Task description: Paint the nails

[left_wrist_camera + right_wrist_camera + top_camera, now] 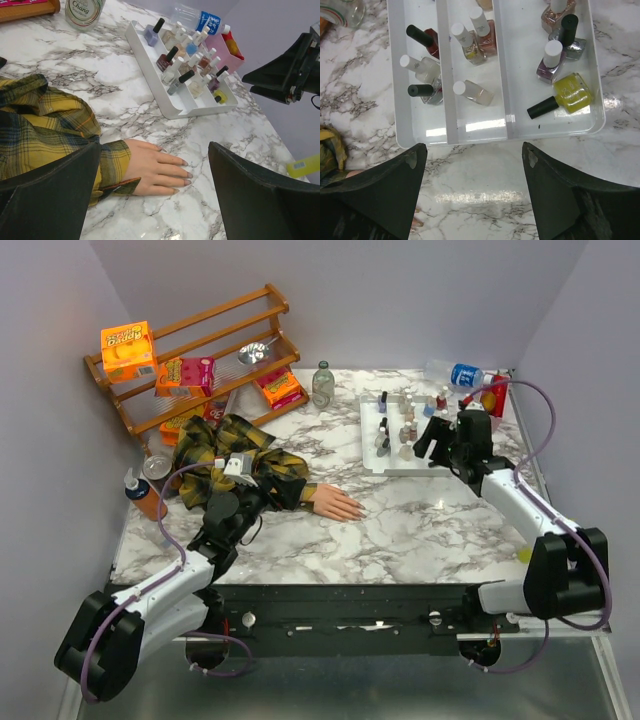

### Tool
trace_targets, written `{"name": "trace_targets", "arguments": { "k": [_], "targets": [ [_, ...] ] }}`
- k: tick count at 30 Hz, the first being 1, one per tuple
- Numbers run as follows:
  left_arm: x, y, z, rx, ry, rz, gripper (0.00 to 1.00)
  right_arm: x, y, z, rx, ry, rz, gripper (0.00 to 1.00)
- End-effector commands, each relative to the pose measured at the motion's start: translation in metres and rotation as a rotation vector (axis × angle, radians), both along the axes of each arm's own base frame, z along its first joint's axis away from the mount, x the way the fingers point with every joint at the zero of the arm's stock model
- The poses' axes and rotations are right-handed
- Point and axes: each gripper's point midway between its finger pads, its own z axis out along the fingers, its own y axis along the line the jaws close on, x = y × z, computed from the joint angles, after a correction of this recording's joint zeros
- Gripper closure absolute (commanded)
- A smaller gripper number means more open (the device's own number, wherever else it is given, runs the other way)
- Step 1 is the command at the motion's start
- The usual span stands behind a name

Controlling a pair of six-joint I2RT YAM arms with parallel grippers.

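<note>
The nails [188, 175] are mauve-grey, as far as we can see: long tips on the fingers of a peach mannequin hand [155, 172] that lies palm down on the marble table [480, 195], left of centre. Its fingers point right, towards the polish. The hand sticks out of a yellow-and-black plaid sleeve [45, 125], which is bunched up on the left and likely helps keep the hand from sliding.

Our left gripper [155, 150] hovers just near of the wrist with its fingers spread wide and nothing between them. It looks along the hand, so we judge it is placed to watch or steady the hand rather than to paint.

To the far right sits a white tray [600, 120] split into lanes, which keeps the nail-polish bottles [470, 45] sorted. Most stand upright; a yellow bottle [572, 92] lies on its side in the right lane.

Our right gripper [473, 150] hangs above the tray's near edge, also wide apart and empty. It faces down on the bottles, so we take it to be choosing one. No cap is off and no brush is out, so no painting is going on.
</note>
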Motion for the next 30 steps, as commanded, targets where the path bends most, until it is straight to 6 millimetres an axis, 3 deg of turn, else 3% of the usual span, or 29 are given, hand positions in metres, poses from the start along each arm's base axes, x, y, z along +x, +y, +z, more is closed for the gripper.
{"name": "trace_targets", "arguments": {
  "k": [1, 5, 6, 8, 10, 30],
  "targets": [
    [0.000, 0.002, 0.005, 0.007, -0.028, 0.005, 0.01, 0.014, 0.014, 0.003, -0.050, 0.018, 0.105, 0.15],
    [0.000, 0.001, 0.003, 0.010, -0.022, 0.005, 0.01, 0.027, 0.016, -0.008, -0.106, 0.092, 0.119, 0.18],
    [0.001, 0.002, 0.004, 0.012, -0.026, 0.007, 0.01, 0.028, 0.020, -0.018, -0.118, 0.126, 0.134, 0.19],
    [0.000, 0.002, 0.003, 0.014, -0.026, 0.007, 0.01, 0.035, 0.025, -0.019, -0.140, 0.137, 0.153, 0.21],
    [0.000, 0.002, 0.003, 0.015, -0.027, 0.005, 0.01, 0.040, 0.031, -0.025, -0.177, 0.154, 0.167, 0.28],
    [0.001, 0.008, 0.005, 0.015, -0.037, 0.039, 0.01, 0.069, 0.032, -0.067, -0.276, 0.277, 0.160, 0.36]
  ]
}}
